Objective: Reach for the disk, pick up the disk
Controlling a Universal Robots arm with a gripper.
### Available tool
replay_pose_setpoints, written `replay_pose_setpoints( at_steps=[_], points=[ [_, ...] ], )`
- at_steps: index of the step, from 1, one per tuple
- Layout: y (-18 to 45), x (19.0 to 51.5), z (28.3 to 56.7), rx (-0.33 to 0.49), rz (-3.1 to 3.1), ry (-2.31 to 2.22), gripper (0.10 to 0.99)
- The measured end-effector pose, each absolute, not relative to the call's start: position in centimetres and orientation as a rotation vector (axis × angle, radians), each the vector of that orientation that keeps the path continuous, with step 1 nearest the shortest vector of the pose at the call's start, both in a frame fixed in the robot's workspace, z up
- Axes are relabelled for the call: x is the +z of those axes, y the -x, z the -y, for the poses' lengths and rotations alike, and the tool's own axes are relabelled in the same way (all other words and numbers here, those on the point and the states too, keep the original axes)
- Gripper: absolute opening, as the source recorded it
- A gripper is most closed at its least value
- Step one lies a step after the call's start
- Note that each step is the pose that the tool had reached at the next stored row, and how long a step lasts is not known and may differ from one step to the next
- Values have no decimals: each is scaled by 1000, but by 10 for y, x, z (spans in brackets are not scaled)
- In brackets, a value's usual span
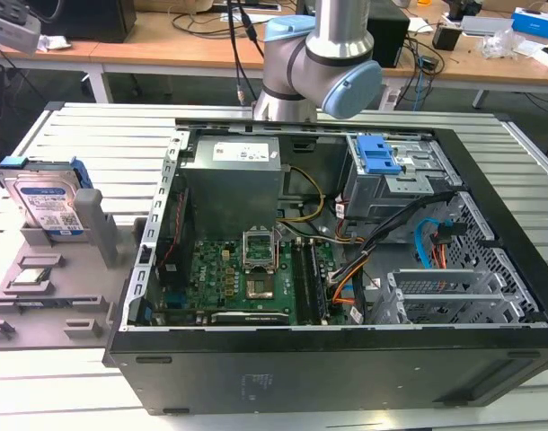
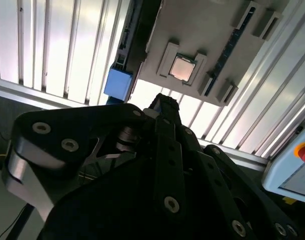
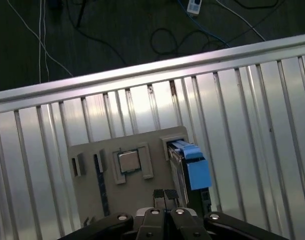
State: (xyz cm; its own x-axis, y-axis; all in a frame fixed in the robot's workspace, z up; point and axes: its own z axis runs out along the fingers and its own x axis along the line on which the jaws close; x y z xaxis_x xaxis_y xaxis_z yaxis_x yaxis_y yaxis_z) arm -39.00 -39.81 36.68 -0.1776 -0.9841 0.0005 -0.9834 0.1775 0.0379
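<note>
The disk (image 1: 42,202) is a silver-grey drive with a white-and-blue label and a blue carrier frame. It stands on edge in a grey holder (image 1: 67,296) at the exterior view's left, beside the open computer case. In the first wrist view the disk (image 3: 191,167) appears edge-on from above, blue frame uppermost. My gripper (image 3: 165,196) hangs well above the holder, a little to one side of the disk, its two black fingers pressed together with nothing between them. In the second wrist view the blue frame (image 2: 117,83) shows past the gripper (image 2: 161,101) body.
A processor chip (image 3: 128,161) lies in a square pocket of the same holder, close to the disk. The open computer case (image 1: 328,260) takes up the middle of the ribbed metal table (image 1: 103,135). The arm's base (image 1: 319,63) stands behind the case.
</note>
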Motion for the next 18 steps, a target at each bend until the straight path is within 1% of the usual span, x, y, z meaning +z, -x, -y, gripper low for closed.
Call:
replay_pose_setpoints(
  at_steps=[6,8,9,11,12,14,18],
  points=[
    [390,367,398,-45,2381,-2011,114],
    [390,367,398,-45,2380,-2012,235],
    [390,367,398,-45,2380,-2012,235],
    [390,367,398,-45,2379,-2012,357],
    [390,367,398,-45,2379,-2013,357],
    [390,367,398,-45,2379,-2013,482],
    [390,367,391,-45,2378,-2014,482]
  ],
)
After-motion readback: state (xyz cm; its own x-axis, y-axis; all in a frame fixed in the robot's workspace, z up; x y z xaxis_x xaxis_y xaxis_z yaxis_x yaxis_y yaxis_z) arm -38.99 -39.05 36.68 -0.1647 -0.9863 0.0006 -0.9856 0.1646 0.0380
